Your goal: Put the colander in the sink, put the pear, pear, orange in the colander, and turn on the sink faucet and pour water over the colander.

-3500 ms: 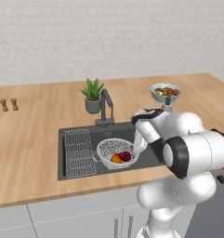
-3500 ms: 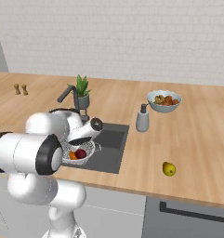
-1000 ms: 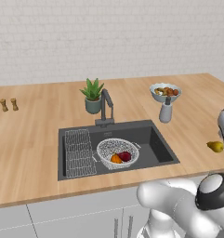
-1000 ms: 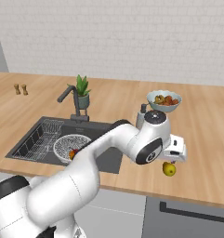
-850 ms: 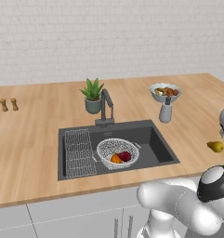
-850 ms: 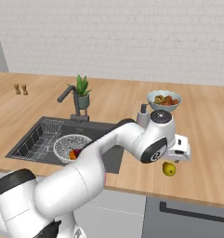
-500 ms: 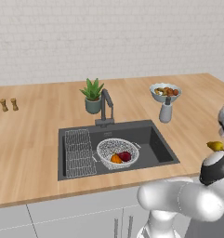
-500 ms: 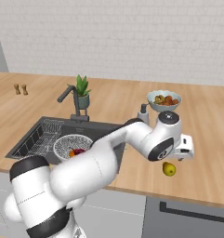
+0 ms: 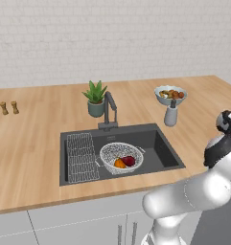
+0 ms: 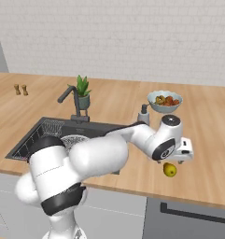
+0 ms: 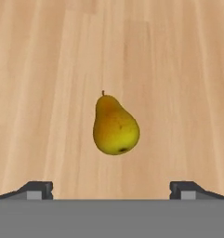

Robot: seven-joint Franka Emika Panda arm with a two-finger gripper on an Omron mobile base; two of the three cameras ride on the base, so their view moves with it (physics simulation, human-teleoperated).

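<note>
- Wooden bench (image 9: pixel 35 139), light brown with straight grain, runs the whole width of the kitchen below a white brick wall.
- Dark grey rectangular sink (image 9: pixel 162 148) is set into the bench near its middle, with a flat wire rack (image 9: pixel 81 156) lying in its left part.
- White robot arm reaches out to the right of the sink, over the bare wood near the bench's front edge.
- Dark grey angular faucet (image 9: pixel 110 109) stands at the back rim of the sink, beside a small potted plant (image 9: pixel 95 98).
- Round white-grey mesh colander (image 9: pixel 121 157) sits in the sink just right of the rack. Inside it lie the orange (image 9: pixel 119 163) and the dark red pear (image 9: pixel 129 161), side by side.
- Pale fruit bowl (image 10: pixel 165 101) rests on the bench behind the arm, with a small grey bottle (image 9: pixel 171 115) in front of it.
- Claw (image 11: pixel 111 189) hangs directly above the yellow pear, its two dark tips spread wide apart and holding nothing.
- Yellow pear (image 11: pixel 115 127) lies on its side on the wood, well right of the sink. Its skin is golden yellow with a russet blush, its thin stem pointing away from the claw, its broad end nearest the tips. It sits centred between the two tips, touched by neither.
</note>
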